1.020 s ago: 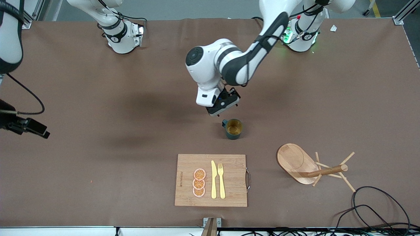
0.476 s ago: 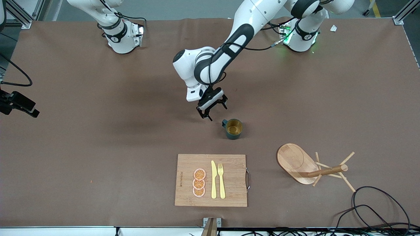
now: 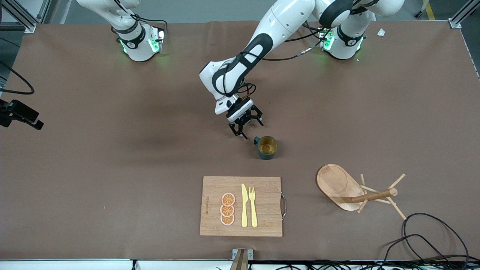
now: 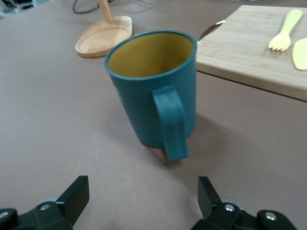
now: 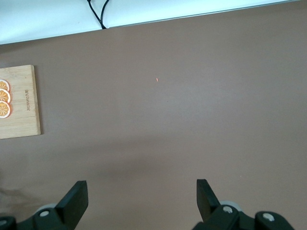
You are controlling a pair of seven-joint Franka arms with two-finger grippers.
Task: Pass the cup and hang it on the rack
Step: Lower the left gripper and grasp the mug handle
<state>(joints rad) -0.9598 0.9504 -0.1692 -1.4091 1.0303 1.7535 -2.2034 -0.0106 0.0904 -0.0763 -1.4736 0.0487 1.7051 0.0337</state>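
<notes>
Right arm mostly cut off at the front view's edge; right gripper (image 5: 139, 206) hangs spread wide over bare brown table (image 3: 112, 180), holding nothing. Left arm reaches down from its base, wrist bent, left gripper (image 3: 245, 127) low, fingers apart, empty, pointed at the cup (image 3: 267, 147). Cup stands upright just in front of it, handle toward the fingers, not touched. Rack (image 3: 356, 189): light wood, oval dish base, thin pegs, well apart toward the left arm's end. Bamboo board (image 3: 242, 206) near.
</notes>
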